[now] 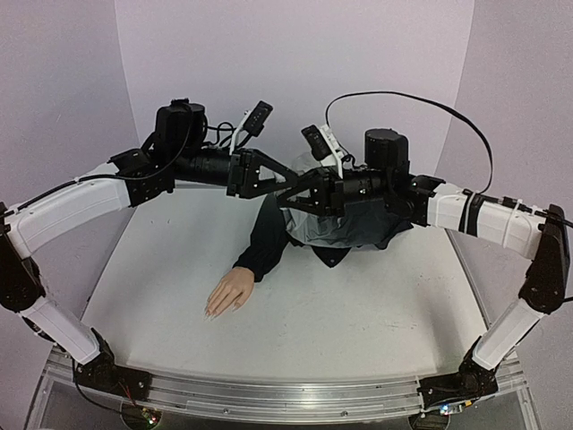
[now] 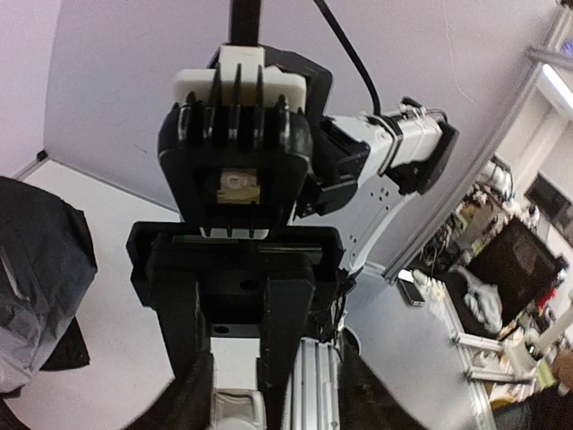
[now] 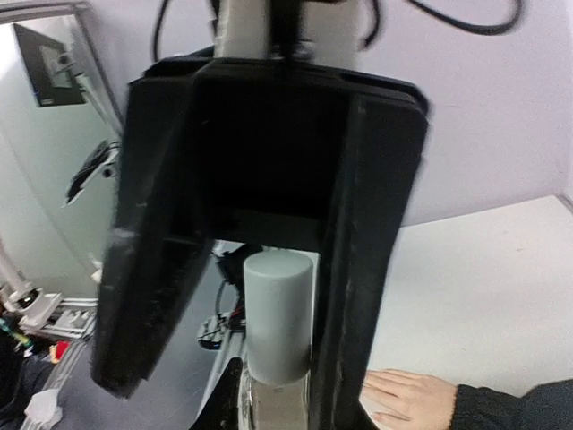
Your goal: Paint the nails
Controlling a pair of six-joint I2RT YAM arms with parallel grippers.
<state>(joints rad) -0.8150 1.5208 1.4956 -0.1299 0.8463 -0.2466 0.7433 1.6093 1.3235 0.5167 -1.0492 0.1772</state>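
Right gripper (image 3: 242, 385): open around bottle (image 3: 277, 313). Left gripper (image 2: 239, 376): grip state cannot tell. Hazard: tug between grippers tilts bottle, and polish likely spills onto hand (image 1: 228, 296), missing nails (image 1: 211, 313).

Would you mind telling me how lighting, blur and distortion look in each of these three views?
Top external: even, soft light, faint shadows, wide-angle bowing of the table edges. Left wrist: the near parts are dark, with a bright strip glaring at the right edge. Right wrist: its own jaws smeared and soft, the pale cylinder between them sharper.
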